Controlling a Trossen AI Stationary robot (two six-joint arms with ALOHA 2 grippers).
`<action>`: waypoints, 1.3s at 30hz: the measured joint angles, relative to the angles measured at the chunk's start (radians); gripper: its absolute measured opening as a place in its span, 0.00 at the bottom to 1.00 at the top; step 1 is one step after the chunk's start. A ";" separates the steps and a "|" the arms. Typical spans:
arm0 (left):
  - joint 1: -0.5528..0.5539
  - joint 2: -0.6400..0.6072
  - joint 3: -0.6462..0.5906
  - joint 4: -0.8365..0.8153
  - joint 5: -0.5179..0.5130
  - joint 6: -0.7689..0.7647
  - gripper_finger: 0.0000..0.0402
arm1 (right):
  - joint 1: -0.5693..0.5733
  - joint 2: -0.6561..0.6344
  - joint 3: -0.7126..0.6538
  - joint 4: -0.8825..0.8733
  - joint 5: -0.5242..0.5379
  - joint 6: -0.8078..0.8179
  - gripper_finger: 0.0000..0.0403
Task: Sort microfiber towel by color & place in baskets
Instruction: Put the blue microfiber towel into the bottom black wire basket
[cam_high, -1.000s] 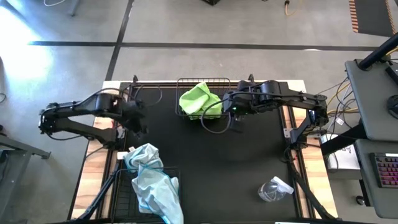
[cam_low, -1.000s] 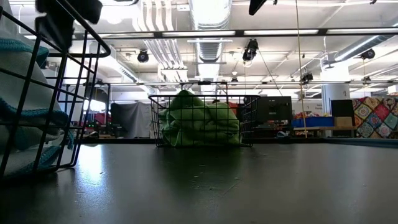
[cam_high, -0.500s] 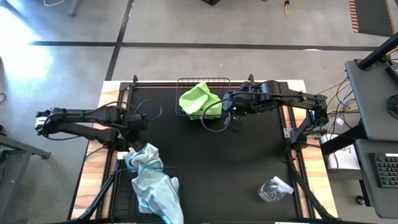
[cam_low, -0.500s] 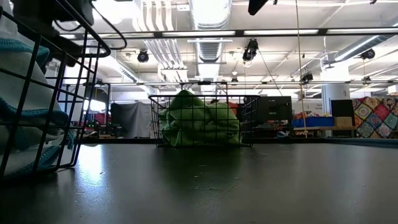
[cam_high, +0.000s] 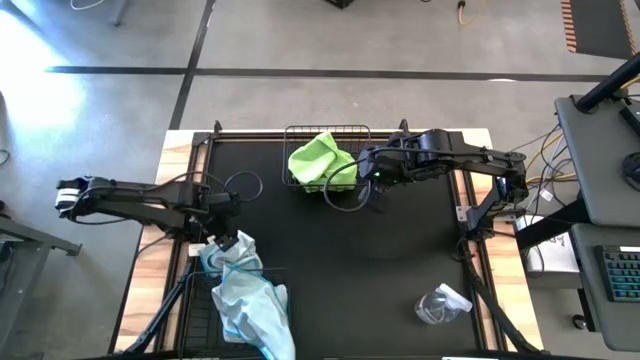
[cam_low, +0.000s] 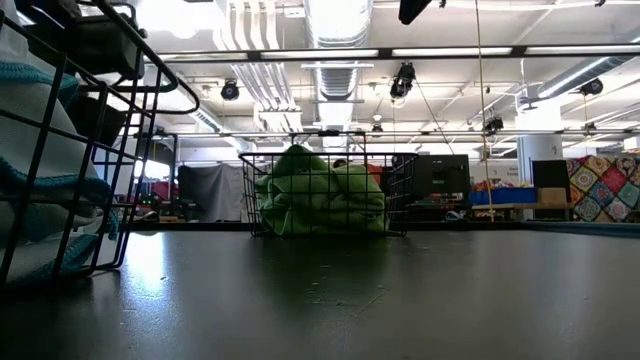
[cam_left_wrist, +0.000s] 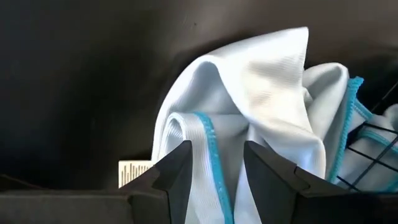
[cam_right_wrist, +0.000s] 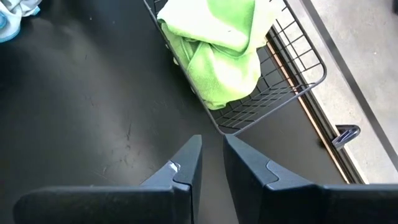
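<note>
Pale light-blue towels (cam_high: 245, 300) fill the near-left wire basket (cam_high: 275, 272). One of them (cam_high: 230, 252) spills over the basket's far rim onto the table. My left gripper (cam_high: 226, 228) hovers open right above that spilled towel, a finger on each side of a raised fold (cam_left_wrist: 249, 87). Lime green towels (cam_high: 318, 160) lie heaped in the far basket (cam_high: 345, 128). My right gripper (cam_high: 368, 180) waits just right of that basket, above the table, with its fingers (cam_right_wrist: 212, 143) a narrow gap apart and holding nothing. My left gripper (cam_left_wrist: 217, 152) comes from above, its open fingers standing on either side of a teal-hemmed fold (cam_left_wrist: 205, 134) of the pale blue towel. The towel lies on the table and against the basket. Whether the fingers touch the cloth, I cannot tell.
A small clear plastic wrapper (cam_high: 440, 303) lies near the table's near right corner. The black tabletop between the two baskets (cam_low: 330, 290) is bare. Cables loop beside both arms. A white label (cam_left_wrist: 134, 171) shows under the towel.
My left gripper has moved toward the table's near edge and down, from beside the far-left part of the table to just over the spilled pale blue towel by the near basket. The towels and my right arm have kept still.
</note>
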 joint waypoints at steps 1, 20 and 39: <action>0.000 0.000 -0.005 0.009 0.000 0.000 0.32 | 0.000 0.000 0.000 0.000 0.000 0.001 0.15; 0.000 0.094 -0.111 0.135 0.015 -0.071 0.32 | 0.000 0.000 0.000 -0.012 0.000 -0.010 0.15; 0.000 0.138 -0.089 0.183 0.012 -0.059 0.02 | 0.000 0.000 0.000 -0.014 0.000 -0.009 0.15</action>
